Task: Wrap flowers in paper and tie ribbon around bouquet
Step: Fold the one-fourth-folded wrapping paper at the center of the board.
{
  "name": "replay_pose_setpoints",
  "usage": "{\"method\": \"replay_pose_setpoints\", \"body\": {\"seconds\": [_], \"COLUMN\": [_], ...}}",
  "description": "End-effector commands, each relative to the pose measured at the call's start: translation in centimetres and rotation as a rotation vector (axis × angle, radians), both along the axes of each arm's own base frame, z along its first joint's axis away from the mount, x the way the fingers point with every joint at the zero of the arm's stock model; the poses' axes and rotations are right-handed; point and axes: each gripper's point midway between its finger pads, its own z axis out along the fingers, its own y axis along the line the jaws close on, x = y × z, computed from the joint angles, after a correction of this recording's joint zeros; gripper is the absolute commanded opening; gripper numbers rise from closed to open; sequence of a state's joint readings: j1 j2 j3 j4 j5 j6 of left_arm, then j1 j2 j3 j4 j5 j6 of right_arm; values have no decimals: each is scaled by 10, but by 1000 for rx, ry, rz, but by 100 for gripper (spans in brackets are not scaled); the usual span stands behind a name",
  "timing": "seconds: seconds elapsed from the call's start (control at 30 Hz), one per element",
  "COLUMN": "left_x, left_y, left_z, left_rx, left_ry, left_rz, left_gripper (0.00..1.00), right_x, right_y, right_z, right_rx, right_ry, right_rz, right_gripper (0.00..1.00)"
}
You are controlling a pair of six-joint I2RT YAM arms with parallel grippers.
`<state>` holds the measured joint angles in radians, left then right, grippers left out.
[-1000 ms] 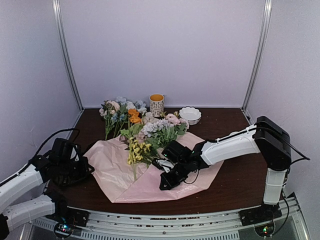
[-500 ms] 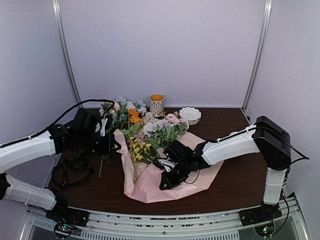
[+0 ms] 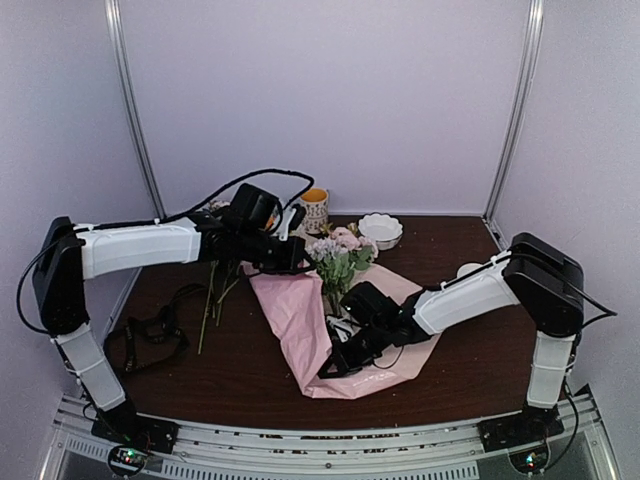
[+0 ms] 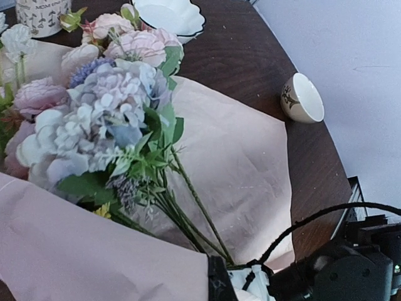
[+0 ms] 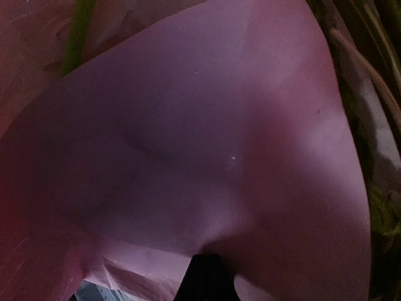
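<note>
Left end effector (image 3: 288, 256): clenched on the edge of the large pale pink crinkled wrapping paper (image 3: 298, 322), holding that side raised & folded over. Just right of it, touching the raised fold, the artificial flowers (image 3: 338, 258) (pink, white, lilac blooms w/ green leaves) lie on the sheet, stalks running toward the right end effector (image 3: 338, 362). Left arm: upper link upright at the left edge of the dark brown tabletop (image 3: 470, 355), forearm stretched level, wrist dipped. Right end effector: jaws closed, tip down on the paper by the stalk ends; can't tell if anything's pinched. Right arm reaches in low from the right, elbow high. Well left of the left end effector, nearer the bases: floppy black ribbon (image 3: 150, 335), lying loose.
</note>
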<state>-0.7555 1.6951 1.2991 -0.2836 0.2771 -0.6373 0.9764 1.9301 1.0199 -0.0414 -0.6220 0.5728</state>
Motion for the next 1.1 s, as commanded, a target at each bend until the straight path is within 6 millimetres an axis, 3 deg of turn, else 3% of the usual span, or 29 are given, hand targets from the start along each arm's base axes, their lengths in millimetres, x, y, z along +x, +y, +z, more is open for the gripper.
{"method": "replay_pose_setpoints", "body": {"seconds": [0.0, 0.13, 0.23, 0.43, 0.5, 0.63, 0.8, 0.93, 0.97, 1.07], "left_x": [17, 27, 31, 36, 37, 38, 37, 38, 39, 40], "left_y": [-30, -37, -39, -40, -40, -39, -38, -39, -39, -40], "left_z": [-10, -33, -45, -55, -55, -55, -57, -56, -56, -57], "left_rx": [-23, 13, 31, 52, 53, 61, 74, 69, 69, 72], "left_ry": [-15, 15, 24, 28, 23, 16, 20, 15, 12, 7], "left_rz": [-68, -64, -58, -50, -49, -46, -47, -47, -46, -48], "left_gripper": [0, 0, 0, 0, 0, 0, 0, 0, 0, 0], "right_x": [8, 10, 13, 23, 24, 18, 16, 15, 13, 11], "right_y": [-12, -19, -35, -77, -76, -55, -41, -35, -34, -32], "right_z": [3, 28, 47, 58, 74, 94, 98, 105, 103, 97], "right_rx": [20, 64, 68, -12, 27, 138, 164, 189, 190, 182], "right_ry": [2, -37, -75, -146, -182, -181, -176, -181, -175, -154], "right_rz": [-76, -118, -176, -295, -285, -200, -159, -145, -139, -132], "right_gripper": [2, 2, 3, 8, 18, 50, 64, 61, 56, 26]}}
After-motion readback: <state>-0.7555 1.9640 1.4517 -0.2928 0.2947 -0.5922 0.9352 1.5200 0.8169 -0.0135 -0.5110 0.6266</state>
